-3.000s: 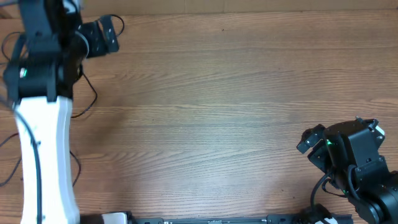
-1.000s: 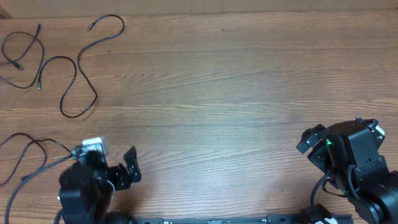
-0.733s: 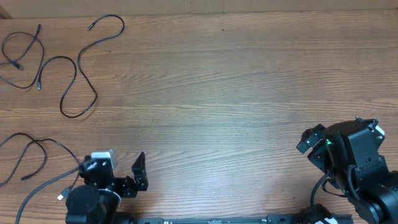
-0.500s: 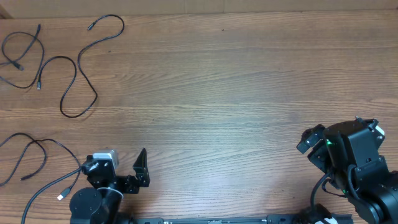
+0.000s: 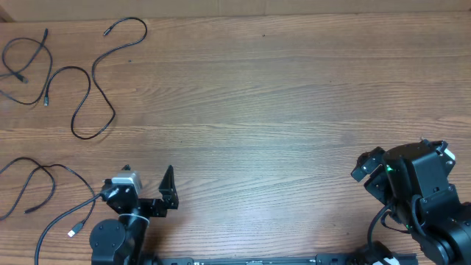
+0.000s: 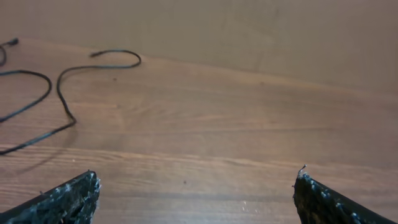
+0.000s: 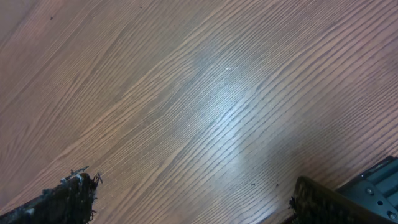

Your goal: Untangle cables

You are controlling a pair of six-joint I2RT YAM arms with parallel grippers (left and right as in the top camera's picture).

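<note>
Three thin black cables lie apart on the left of the wooden table. One S-shaped cable (image 5: 94, 73) runs across the far left and also shows in the left wrist view (image 6: 62, 99). A second cable (image 5: 22, 55) loops at the far left edge. A third cable (image 5: 55, 177) lies at the near left, with a silver plug tip (image 5: 71, 233). My left gripper (image 5: 147, 184) is open and empty at the near left, to the right of the third cable; it also shows in the left wrist view (image 6: 196, 193). My right gripper (image 5: 366, 163) is open and empty at the near right, over bare wood (image 7: 189, 199).
The right arm's base (image 5: 427, 199) stands at the near right corner. A black rail (image 5: 257, 260) runs along the table's near edge. The table's far edge (image 5: 294, 13) meets a plain wall.
My left arm has pulled back from the far left corner to the near left edge, uncovering the cables, and its gripper has turned to point away. The right arm has not moved.
</note>
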